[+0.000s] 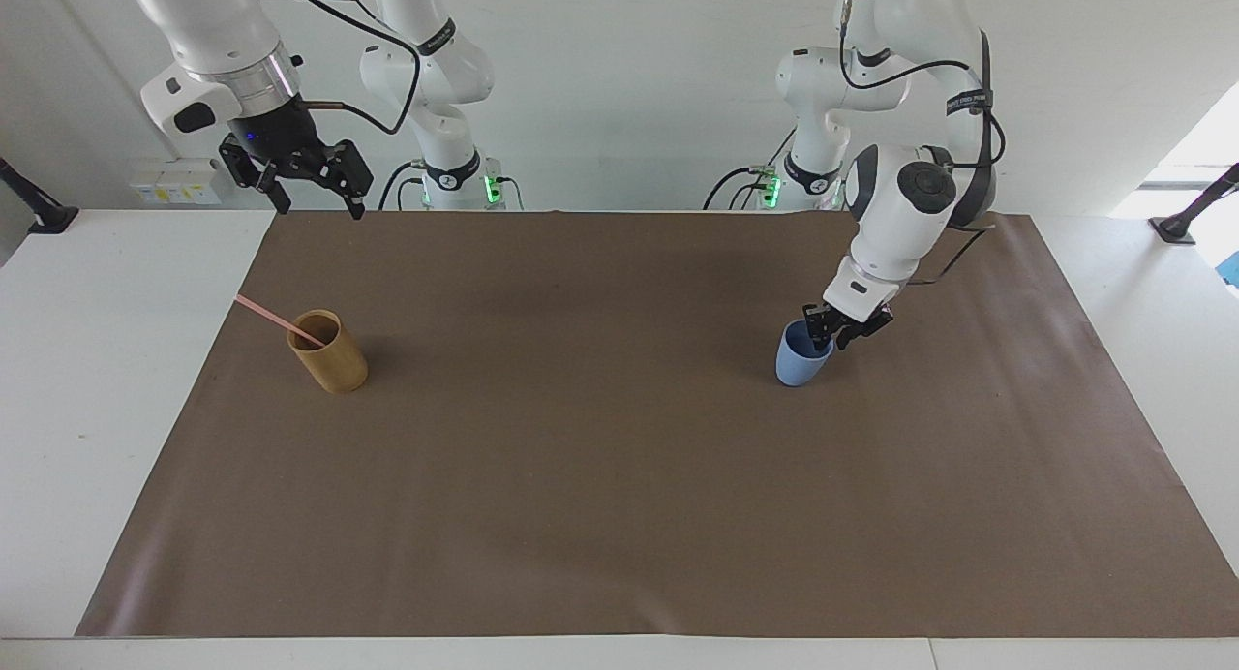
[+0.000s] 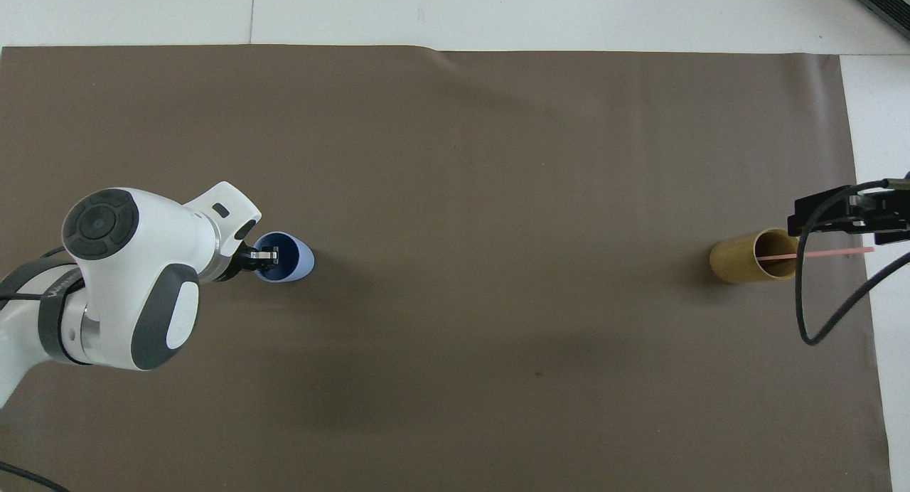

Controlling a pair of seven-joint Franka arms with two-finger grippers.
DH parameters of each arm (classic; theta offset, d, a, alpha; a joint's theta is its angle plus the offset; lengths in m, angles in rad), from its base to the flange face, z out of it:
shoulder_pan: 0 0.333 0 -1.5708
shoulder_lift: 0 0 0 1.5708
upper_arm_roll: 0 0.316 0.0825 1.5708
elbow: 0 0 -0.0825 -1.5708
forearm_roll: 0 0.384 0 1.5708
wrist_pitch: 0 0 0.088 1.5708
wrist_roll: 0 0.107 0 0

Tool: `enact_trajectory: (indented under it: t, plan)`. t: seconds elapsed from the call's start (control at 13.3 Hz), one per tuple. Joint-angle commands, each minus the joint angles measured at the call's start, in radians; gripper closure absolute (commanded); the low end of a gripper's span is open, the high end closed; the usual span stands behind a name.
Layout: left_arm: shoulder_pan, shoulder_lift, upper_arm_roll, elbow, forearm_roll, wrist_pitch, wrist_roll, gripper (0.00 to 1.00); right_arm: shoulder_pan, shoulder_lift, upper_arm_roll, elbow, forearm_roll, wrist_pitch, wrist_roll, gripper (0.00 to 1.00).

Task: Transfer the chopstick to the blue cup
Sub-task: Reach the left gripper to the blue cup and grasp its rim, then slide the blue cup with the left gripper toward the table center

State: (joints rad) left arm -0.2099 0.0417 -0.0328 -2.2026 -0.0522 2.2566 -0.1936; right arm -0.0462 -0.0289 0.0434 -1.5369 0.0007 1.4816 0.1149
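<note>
The blue cup (image 1: 799,365) (image 2: 300,259) stands upright on the mat toward the left arm's end. My left gripper (image 1: 824,335) (image 2: 266,254) is down at its rim, closing on the wall with one finger inside the cup. The pale pink chopstick (image 1: 263,312) (image 2: 842,251) leans in a tan cup (image 1: 331,358) (image 2: 736,263) toward the right arm's end, its upper end sticking out past the mat's edge. My right gripper (image 1: 321,208) (image 2: 846,215) hangs open high up, over the chopstick's upper end, holding nothing.
A brown mat (image 1: 600,476) (image 2: 455,158) covers most of the white table (image 1: 97,409). A black cable (image 2: 803,300) droops from the right arm near the tan cup. Power sockets (image 1: 174,181) sit on the wall by the right arm's end.
</note>
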Motion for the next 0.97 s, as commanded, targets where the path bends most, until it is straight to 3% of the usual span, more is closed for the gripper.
enact_trajectory:
  t: [0.0, 0.15, 0.3, 0.45, 0.75, 0.9]
  plan:
    - [-0.031, 0.009, 0.011, 0.044, -0.012, -0.009, -0.01, 1.0, -0.014, -0.023, 0.006, -0.031, 0.009, 0.016, 0.017, 0.0]
    - [-0.036, -0.002, 0.011, 0.114, -0.012, -0.107, -0.014, 1.0, -0.014, -0.023, 0.006, -0.031, 0.009, 0.016, 0.017, 0.0]
    - [-0.046, 0.009, 0.007, 0.249, -0.008, -0.234, -0.065, 1.0, -0.014, -0.023, 0.006, -0.031, 0.009, 0.016, 0.017, 0.0]
    - [-0.124, 0.055, 0.005, 0.378, 0.008, -0.333, -0.189, 1.0, -0.014, -0.025, 0.006, -0.032, 0.009, 0.016, 0.017, 0.0]
    - [-0.307, 0.069, 0.002, 0.386, 0.017, -0.269, -0.4, 1.0, -0.017, -0.031, 0.006, -0.042, 0.009, 0.017, 0.017, 0.0]
    - [-0.391, 0.125, 0.002, 0.386, 0.017, -0.197, -0.483, 1.0, -0.023, -0.032, 0.006, -0.045, 0.009, 0.017, 0.017, 0.0]
